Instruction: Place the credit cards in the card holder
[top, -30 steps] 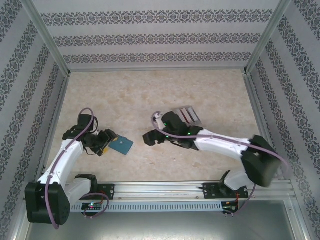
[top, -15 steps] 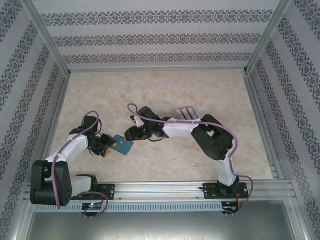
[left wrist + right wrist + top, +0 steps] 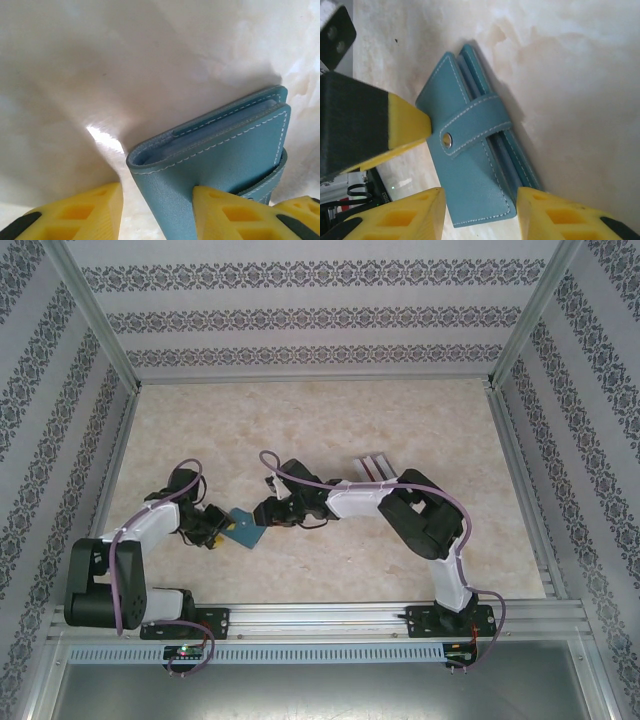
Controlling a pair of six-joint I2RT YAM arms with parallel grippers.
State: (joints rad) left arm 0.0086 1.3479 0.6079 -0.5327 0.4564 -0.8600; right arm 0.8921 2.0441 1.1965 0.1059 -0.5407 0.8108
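Lying snapped shut on the table (image 3: 300, 420), the holder (image 3: 243, 530) is met from both sides. Its end is approached by the half-closed right gripper (image 3: 480, 200). Its corner is straddled by the part-open left gripper (image 3: 157, 200); whether it is held cannot be told.

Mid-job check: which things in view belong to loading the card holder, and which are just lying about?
Job: card holder, folded, strap across it; left gripper and right gripper, fingers either side of it.
Also the job: grey rack behind the right arm; reddish strips on it, the cards.
Lying about: nothing.
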